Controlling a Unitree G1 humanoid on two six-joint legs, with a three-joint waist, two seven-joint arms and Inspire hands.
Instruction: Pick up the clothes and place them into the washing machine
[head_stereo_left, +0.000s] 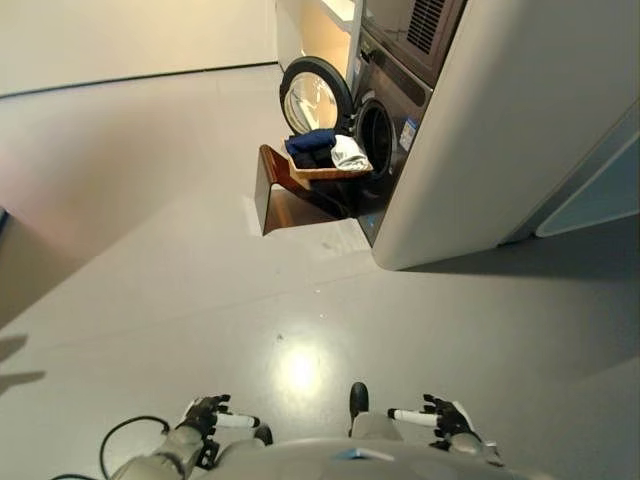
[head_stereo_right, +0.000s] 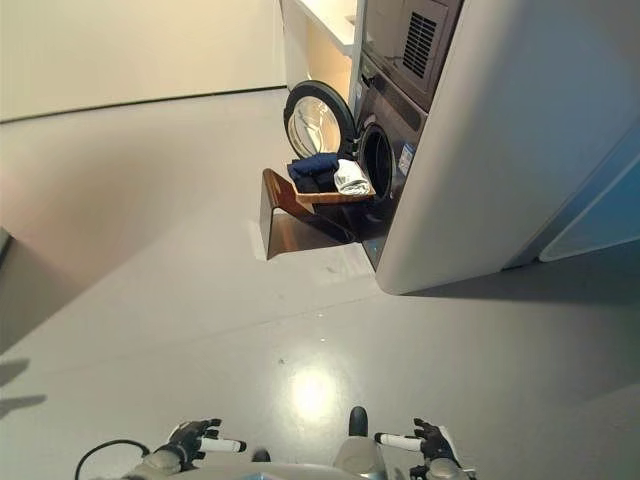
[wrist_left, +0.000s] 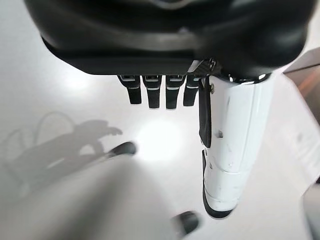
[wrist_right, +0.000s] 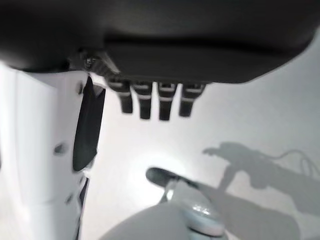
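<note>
A shallow wicker basket (head_stereo_left: 318, 172) rests on a low dark brown curved stand (head_stereo_left: 285, 200) in front of the washing machine (head_stereo_left: 398, 105), far ahead of me. Dark blue clothes (head_stereo_left: 311, 142) and a white cloth (head_stereo_left: 350, 152) lie in the basket. The machine's round door (head_stereo_left: 313, 98) stands open beside the dark drum opening (head_stereo_left: 376, 135). My left hand (head_stereo_left: 205, 413) and right hand (head_stereo_left: 445, 415) hang low near my body, far from the basket. Both are open and empty, with straight fingers (wrist_left: 155, 92) in the left wrist view and straight fingers (wrist_right: 150, 100) in the right wrist view.
A tall pale cabinet side (head_stereo_left: 500, 130) stands right of the machine and juts toward me. A wide stretch of grey floor (head_stereo_left: 200, 280) lies between me and the basket. A white shelf unit (head_stereo_left: 335, 15) stands behind the door.
</note>
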